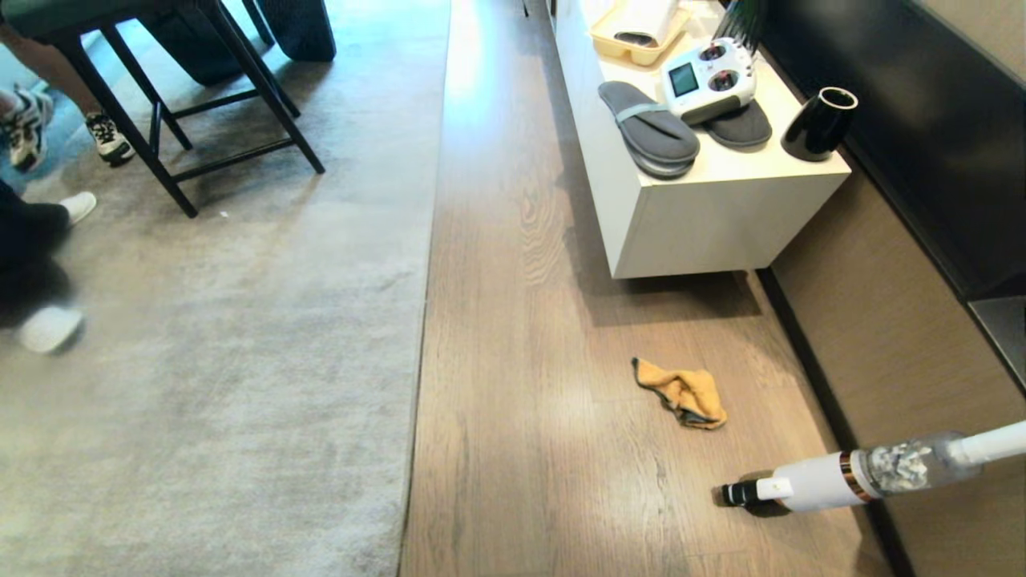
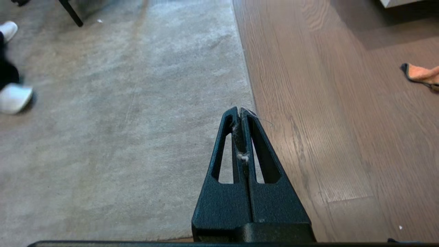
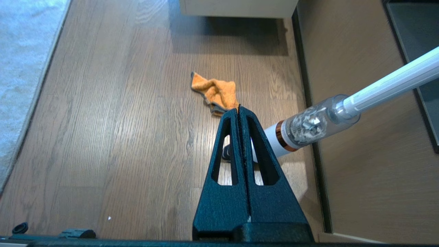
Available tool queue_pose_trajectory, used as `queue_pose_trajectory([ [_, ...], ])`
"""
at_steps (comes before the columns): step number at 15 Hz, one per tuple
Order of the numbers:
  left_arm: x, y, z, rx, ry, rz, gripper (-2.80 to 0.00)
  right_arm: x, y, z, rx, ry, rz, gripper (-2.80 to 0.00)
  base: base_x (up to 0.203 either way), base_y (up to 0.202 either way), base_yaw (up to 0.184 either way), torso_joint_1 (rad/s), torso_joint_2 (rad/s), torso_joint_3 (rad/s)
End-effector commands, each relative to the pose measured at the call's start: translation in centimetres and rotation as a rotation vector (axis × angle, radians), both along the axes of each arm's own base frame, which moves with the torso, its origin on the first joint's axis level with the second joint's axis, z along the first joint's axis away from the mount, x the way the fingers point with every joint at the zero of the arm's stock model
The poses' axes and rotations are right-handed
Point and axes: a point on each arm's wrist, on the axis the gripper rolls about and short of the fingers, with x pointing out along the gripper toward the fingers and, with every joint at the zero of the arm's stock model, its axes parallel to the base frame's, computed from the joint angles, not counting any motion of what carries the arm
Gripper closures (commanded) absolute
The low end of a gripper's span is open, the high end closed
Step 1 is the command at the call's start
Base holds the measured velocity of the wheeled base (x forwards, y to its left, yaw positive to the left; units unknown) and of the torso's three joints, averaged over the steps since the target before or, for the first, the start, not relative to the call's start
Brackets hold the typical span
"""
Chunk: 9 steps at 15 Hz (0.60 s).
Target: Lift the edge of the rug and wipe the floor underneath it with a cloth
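From my station, the cloth (image 1: 683, 393) lies crumpled on the floor (image 1: 513, 336) at lower right of the head view, its long axis slanting toward the lower right — soft and light, I'd pinch a raised fold. The rug (image 1: 240, 344) fills the left, its straight edge running top to bottom — limp, best lifted at that edge. Left end effector (image 2: 240, 110) and right end effector (image 3: 238, 109) are both pressed together, empty.
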Motion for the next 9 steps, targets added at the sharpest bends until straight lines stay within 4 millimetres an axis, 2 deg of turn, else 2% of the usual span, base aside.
queue_pose_trajectory([
  [1,0.00,0.00,0.01,0.001,-0.001,0.000,0.00,0.01,0.00,0.01,-0.001,0.001,0.001,0.00,0.000,0.000,0.000,0.000,0.00,0.212],
  [9,0.00,0.00,0.01,-0.001,-0.001,0.000,0.00,0.01,0.00,0.01,-0.001,0.001,0.001,0.00,0.000,0.000,0.000,0.004,0.00,0.203],
])
